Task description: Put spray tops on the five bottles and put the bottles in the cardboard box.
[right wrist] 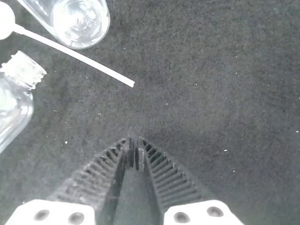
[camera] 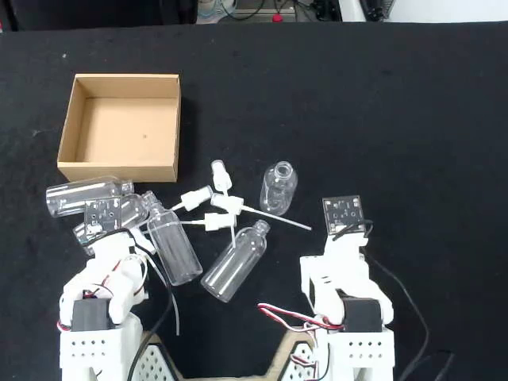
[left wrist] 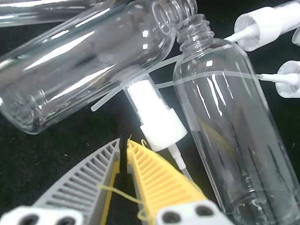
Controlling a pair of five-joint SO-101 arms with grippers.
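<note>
The cardboard box (camera: 119, 171) sat open toward ten o'clock on the black table (camera: 413, 119). At the box's six o'clock the five uncapped bottles were strewn about. A long bottle (camera: 86, 196) lay on its side just beside the box wall, and a second bottle (camera: 127, 213) lay partly under the left arm (camera: 107, 274). A third bottle (camera: 175, 248) and a fourth bottle (camera: 234, 266) lay nearer the table's six o'clock edge. A fifth bottle (camera: 278, 188) was off at three o'clock of the others. Loose white spray tops (camera: 226, 204) lay among them, none fitted yet. The left gripper (left wrist: 124, 149) had its jaws pressed together on nothing, its tips just beside one spray top (left wrist: 157, 123) that lay between two bottles. The right gripper (right wrist: 135, 149) was likewise pinched closed with nothing in it, over bare cloth near the end of a dip tube (right wrist: 75, 56).
</note>
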